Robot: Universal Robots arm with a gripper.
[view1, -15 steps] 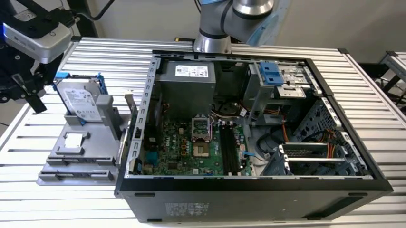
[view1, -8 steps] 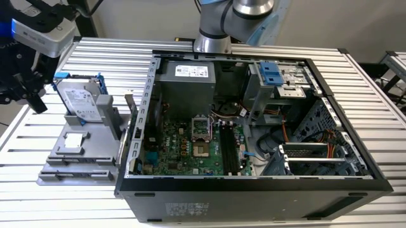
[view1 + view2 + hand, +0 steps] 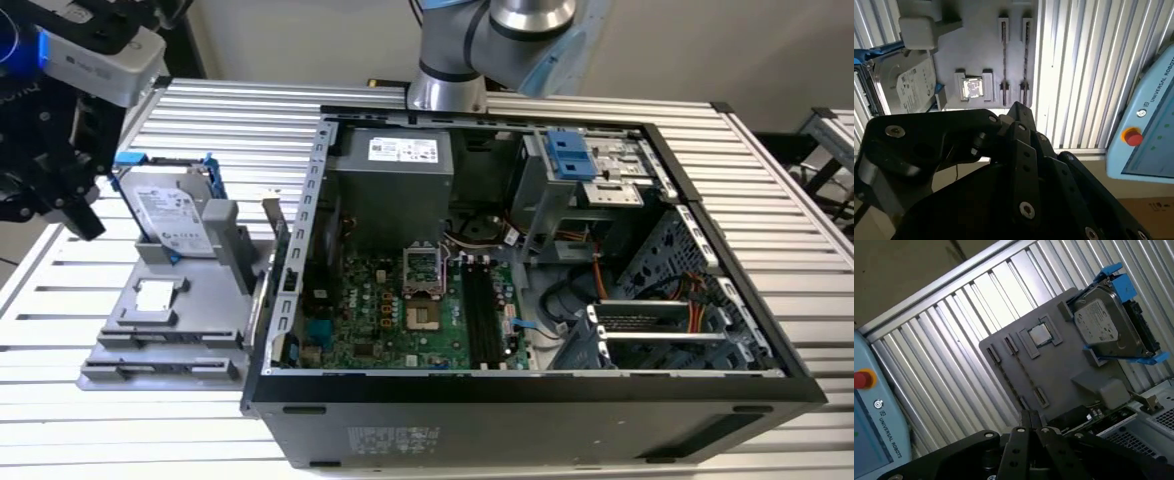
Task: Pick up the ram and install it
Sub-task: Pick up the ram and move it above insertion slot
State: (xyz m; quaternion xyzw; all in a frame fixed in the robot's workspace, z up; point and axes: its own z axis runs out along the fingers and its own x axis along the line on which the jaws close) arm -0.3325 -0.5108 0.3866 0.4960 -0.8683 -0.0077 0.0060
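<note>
The gripper (image 3: 78, 212) hangs in the air, up above the gray holder (image 3: 200, 312) and off to the exterior view's left of it. It touches nothing. In both wrist views its two fingers come together at the tip (image 3: 1018, 108) (image 3: 1030, 416), closed or very nearly so, and there is nothing between them.

There is open air all around the gripper, and below it is the ribbed metal counter (image 3: 227, 110). The counter's edge is close to the holder on the side away from the computer case (image 3: 534, 388). On the counter, past the holder's grooved end, sits a light blue control tablet (image 3: 1149, 115) with a red button (image 3: 1130, 136).

The ram (image 3: 1003, 55) is on the holder. It looks like a thin dark strip standing in a long groove, between small clips at each end. A second groove runs right beside it, and I cannot tell if that one also holds a strip. This end of the holder is low and flat, with room above it.

Next to the grooves a small square chip (image 3: 973, 88) sits in its own pocket on the holder. At the other end of the holder a hard drive (image 3: 171, 212) in a blue frame leans up tall.

The open computer case stands just beside the holder, on the exterior view's right. Its metal wall rises higher than the holder.
</note>
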